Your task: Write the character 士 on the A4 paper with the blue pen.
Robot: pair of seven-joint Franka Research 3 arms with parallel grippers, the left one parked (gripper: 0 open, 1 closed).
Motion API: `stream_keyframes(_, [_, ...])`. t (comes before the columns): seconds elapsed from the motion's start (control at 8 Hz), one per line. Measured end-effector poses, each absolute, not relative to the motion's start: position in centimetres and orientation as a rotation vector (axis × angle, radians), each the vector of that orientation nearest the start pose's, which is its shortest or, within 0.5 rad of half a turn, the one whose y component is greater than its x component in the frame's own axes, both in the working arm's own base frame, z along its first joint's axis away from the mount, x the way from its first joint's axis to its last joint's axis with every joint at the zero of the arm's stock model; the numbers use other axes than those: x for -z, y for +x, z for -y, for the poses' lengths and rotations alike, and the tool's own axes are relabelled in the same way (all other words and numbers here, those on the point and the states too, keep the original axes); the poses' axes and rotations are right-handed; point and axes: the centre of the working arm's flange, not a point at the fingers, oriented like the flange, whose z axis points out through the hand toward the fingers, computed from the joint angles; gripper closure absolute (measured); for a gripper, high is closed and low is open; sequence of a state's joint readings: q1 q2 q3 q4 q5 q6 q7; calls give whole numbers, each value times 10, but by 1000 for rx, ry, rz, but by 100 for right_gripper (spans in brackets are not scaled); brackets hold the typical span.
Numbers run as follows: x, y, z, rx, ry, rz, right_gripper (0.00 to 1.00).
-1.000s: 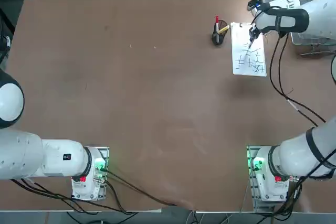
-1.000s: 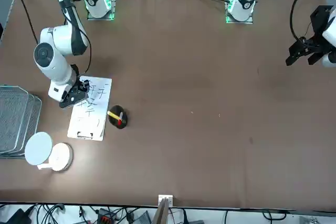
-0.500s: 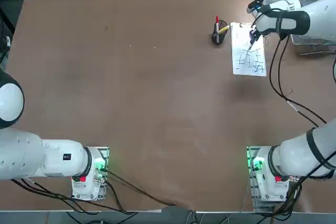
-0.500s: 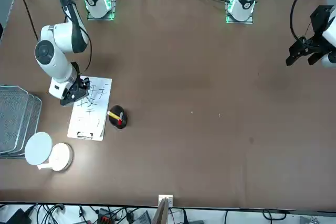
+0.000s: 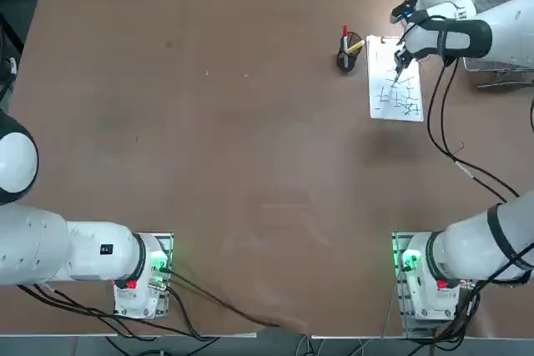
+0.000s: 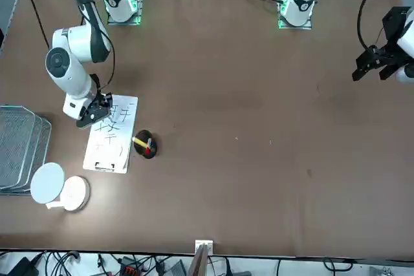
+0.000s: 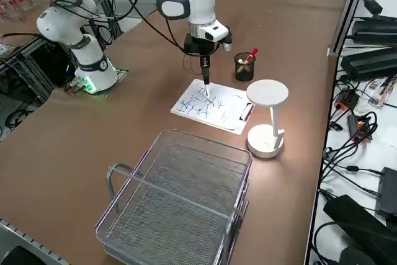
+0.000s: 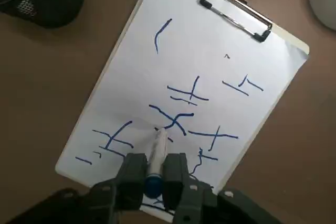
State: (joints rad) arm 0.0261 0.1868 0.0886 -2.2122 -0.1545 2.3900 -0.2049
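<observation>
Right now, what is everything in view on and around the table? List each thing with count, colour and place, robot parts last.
A4 paper: one, white with blue handwritten strokes, on a clipboard with a metal clip, at the far right of the table in the top view.
blue pen: one, white with a blue end, upright, tip on the paper among the strokes.
pen cup: one, black, beside the paper, holding a red-topped pen and a yellow marker.
desk lamp: one, white, by the clip end of the paper.
wire basket: one, silver, beyond the lamp.
table: one, brown.
right gripper: one, black fingers, shut on the blue pen above the paper.
</observation>
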Motion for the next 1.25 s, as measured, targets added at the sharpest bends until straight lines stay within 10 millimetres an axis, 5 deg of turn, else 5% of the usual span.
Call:
stream_keyframes(0.75, [-295,541,-65,-48,-3147,726,79])
stream_keyframes(1.25, [-329,552,-57,38,-3125,882,79])
